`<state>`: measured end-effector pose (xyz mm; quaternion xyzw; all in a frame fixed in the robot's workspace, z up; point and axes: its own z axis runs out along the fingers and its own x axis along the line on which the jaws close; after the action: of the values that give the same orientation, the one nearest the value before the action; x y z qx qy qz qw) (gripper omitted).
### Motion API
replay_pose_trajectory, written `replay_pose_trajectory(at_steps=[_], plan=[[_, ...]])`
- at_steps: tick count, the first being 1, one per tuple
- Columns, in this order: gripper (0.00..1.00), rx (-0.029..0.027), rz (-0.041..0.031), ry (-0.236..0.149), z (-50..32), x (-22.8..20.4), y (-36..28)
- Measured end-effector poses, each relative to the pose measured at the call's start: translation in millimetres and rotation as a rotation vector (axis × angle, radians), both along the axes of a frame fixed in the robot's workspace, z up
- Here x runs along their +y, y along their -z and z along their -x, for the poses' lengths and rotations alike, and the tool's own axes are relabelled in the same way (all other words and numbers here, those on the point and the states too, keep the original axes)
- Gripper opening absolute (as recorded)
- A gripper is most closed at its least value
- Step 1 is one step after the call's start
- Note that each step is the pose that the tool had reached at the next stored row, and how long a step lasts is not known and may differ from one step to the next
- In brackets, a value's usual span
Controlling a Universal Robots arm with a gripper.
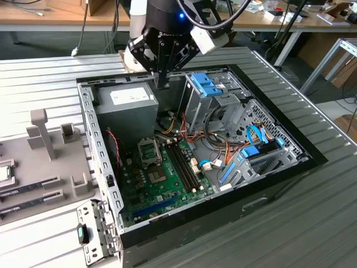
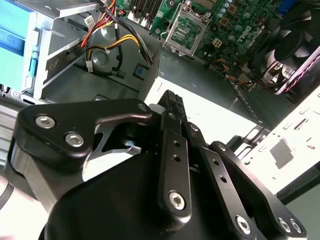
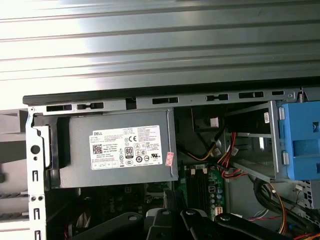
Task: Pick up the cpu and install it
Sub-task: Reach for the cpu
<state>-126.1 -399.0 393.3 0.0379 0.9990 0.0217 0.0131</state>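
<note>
Presently, chip [image 1: 4, 173]: one, flat in the grey tray [image 1: 56, 167], well apart from the gripper; likely staged for pickup.
Power box [image 1: 125, 109]: one, just beneath the gripper.
Socket [image 1: 154, 164]: one, near the gripper, bare; likely awaiting the chip.
Gripper [image 1: 162, 84]: one, fingers together, empty.

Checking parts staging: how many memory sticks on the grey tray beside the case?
2, both on the grey tray at the exterior view's left: far stick, and near stick parallel just in front of it. The tray runs past the picture's edge, so more may be hidden.
</note>
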Motion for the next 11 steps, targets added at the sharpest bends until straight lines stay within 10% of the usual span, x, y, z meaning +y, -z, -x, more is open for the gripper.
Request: replay_pose_trajectory(at_steps=[11], plan=[[0.11,0.0000,0.0000,0.000,5.6,0.0,0.0]])
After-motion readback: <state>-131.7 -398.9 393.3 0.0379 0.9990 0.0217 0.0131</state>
